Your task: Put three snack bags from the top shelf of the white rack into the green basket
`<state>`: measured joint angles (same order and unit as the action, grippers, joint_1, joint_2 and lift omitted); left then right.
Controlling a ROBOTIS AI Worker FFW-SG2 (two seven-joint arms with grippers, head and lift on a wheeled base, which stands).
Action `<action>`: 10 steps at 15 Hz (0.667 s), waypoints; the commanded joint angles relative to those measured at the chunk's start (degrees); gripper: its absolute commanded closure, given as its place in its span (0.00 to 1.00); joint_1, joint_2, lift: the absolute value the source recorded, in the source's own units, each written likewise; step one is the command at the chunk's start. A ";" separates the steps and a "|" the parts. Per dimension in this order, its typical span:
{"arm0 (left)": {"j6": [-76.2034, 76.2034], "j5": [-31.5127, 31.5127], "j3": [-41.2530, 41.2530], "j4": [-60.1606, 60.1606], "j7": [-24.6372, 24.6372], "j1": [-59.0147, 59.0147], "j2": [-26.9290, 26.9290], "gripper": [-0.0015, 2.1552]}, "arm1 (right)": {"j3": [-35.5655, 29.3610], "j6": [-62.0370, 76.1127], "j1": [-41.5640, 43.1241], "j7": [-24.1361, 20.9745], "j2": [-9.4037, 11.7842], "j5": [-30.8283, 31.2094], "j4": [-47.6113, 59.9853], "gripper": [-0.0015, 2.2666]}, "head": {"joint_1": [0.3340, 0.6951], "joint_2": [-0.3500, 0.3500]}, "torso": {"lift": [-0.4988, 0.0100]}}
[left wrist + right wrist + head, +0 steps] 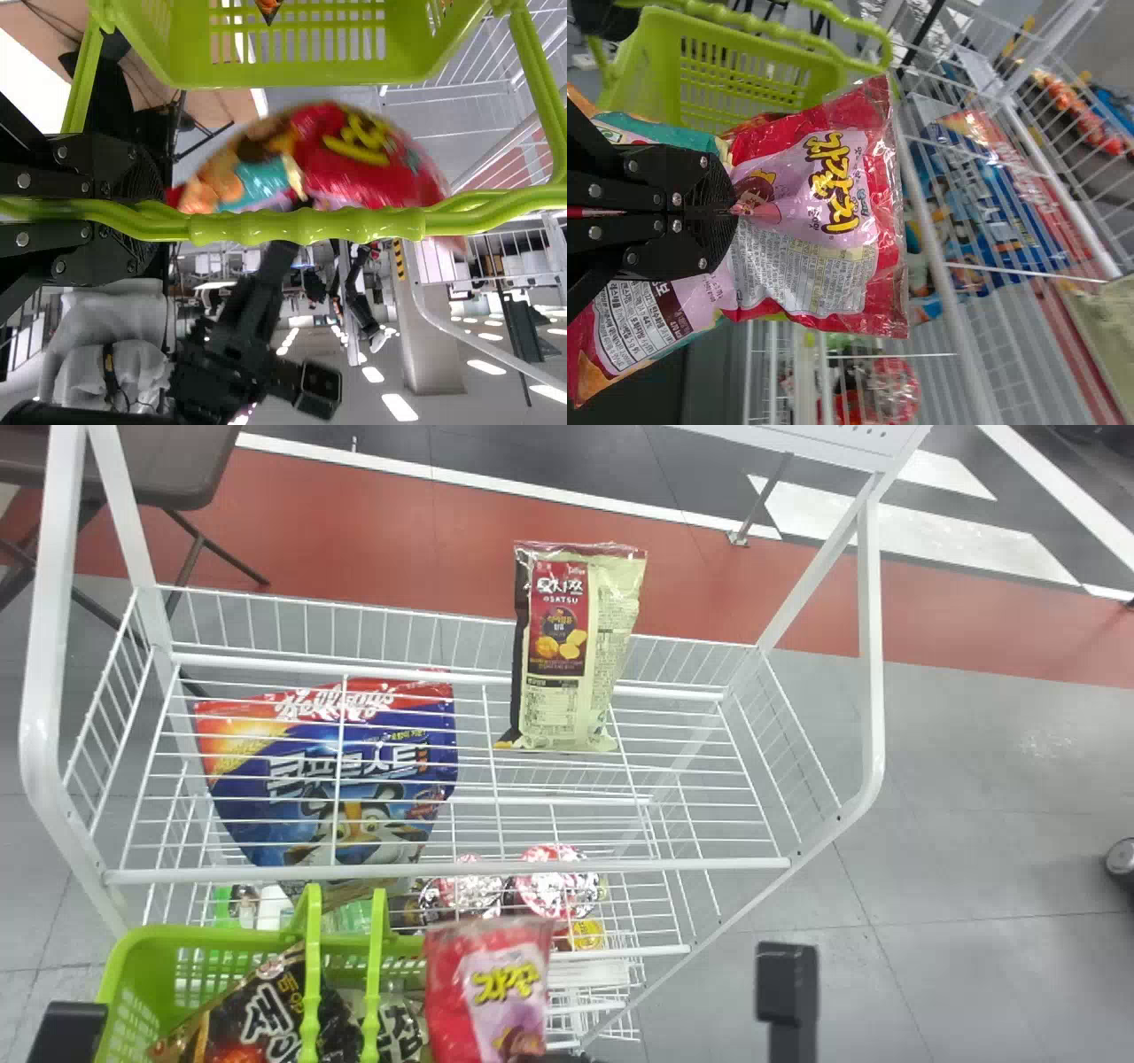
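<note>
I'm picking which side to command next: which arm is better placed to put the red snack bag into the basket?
The right, I'd say: the right gripper holds the red snack bag close to the green basket. The left gripper is at the handle, likely better used for steadying.

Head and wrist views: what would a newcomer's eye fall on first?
Probably the shiny red-and-lilac plastic snack bag held in the right claw, near the bright green plastic basket. Next, perhaps, the cream-and-maroon plastic snack bag upright on the white wire rack, then the large blue-and-red cereal bag showing through the rack's wires to its left.
</note>
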<state>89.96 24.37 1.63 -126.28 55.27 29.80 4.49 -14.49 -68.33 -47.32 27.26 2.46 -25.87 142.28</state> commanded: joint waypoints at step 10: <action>0.07 -0.46 -1.89 -0.73 -0.25 1.48 0.09 1.00 | 20.11 10.89 2.58 -6.43 3.51 8.99 -6.66 0.89 | 1.00 0.21 | 0.98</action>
<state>89.96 23.87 -0.50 -126.98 54.90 31.10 4.54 4.73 -59.54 -45.10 21.56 5.17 -18.41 137.10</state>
